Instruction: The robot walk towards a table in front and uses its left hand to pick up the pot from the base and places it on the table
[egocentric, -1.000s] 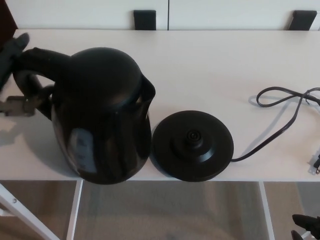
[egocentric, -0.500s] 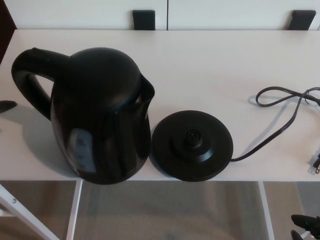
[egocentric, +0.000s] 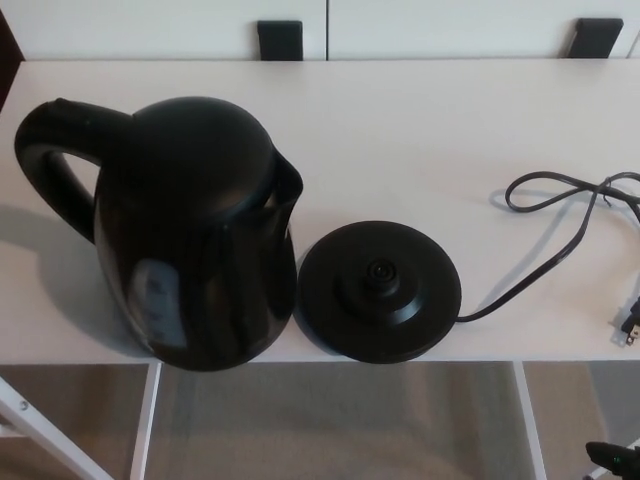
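The black pot, an electric kettle, stands upright on the white table, near its front edge at the left. Its handle points left and its spout faces right. The round black base lies bare just to the right of the pot, almost touching it. No hand is on the pot, and my left hand is out of the picture. A small dark part of my right hand shows at the bottom right corner, below the table's edge.
The base's black cord loops over the right side of the table to a plug at the right edge. Two small black blocks show behind the far edge. White table legs show below the front edge.
My left hand, at the pot's handle a second ago, has drawn away to the left and out of view. The pot stays on the table. The whole picture has shifted slightly left.
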